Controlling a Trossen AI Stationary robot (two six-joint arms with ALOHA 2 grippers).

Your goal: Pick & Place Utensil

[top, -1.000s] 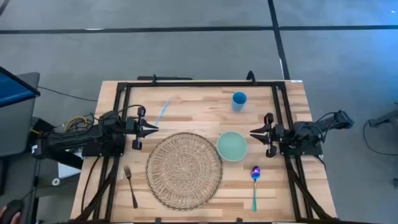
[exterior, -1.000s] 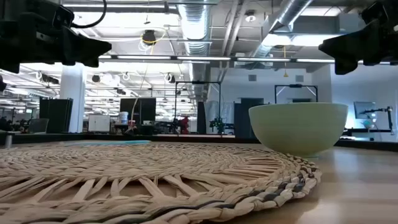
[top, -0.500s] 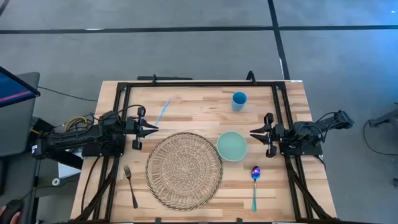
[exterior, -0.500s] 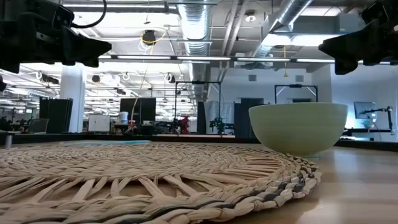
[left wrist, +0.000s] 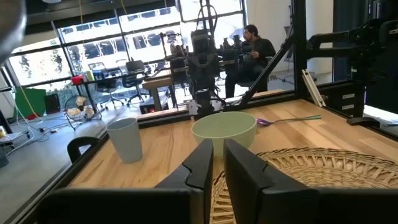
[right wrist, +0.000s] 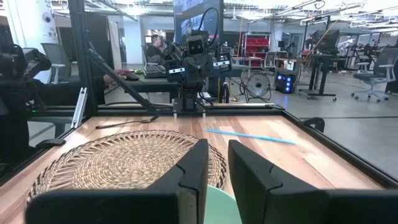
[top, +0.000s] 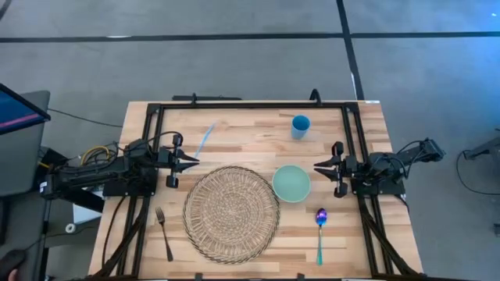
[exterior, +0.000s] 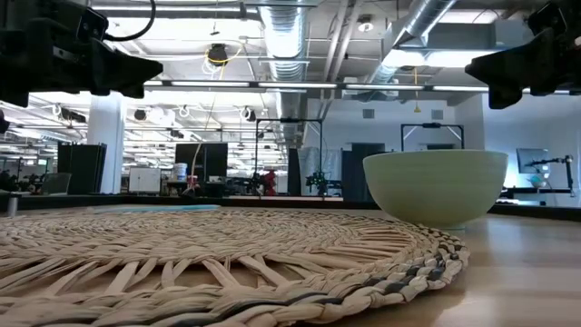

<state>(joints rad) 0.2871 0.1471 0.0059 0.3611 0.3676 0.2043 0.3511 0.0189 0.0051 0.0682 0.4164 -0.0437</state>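
Both grippers hover above the table, the left shut, the right slightly open, touching nothing. My left gripper [top: 193, 162] is over the table's left side, just left of the round woven placemat [top: 231, 212]. My right gripper [top: 316, 166] is at the right, beside the pale green bowl [top: 291, 183]. A spoon [top: 320, 232] with a purple bowl and a teal handle lies flat near the front right. A dark fork [top: 163, 232] lies flat left of the placemat. A thin light blue stick [top: 205, 139] lies at the far left. In the left wrist view the left gripper [left wrist: 219, 144] faces the bowl [left wrist: 224, 129].
A blue cup [top: 301, 126] stands near the far edge, right of the middle. A black frame rail [top: 250, 105] runs around the table top. Bare wood shows between the placemat and the far rail. People sit at desks in the room beyond the table.
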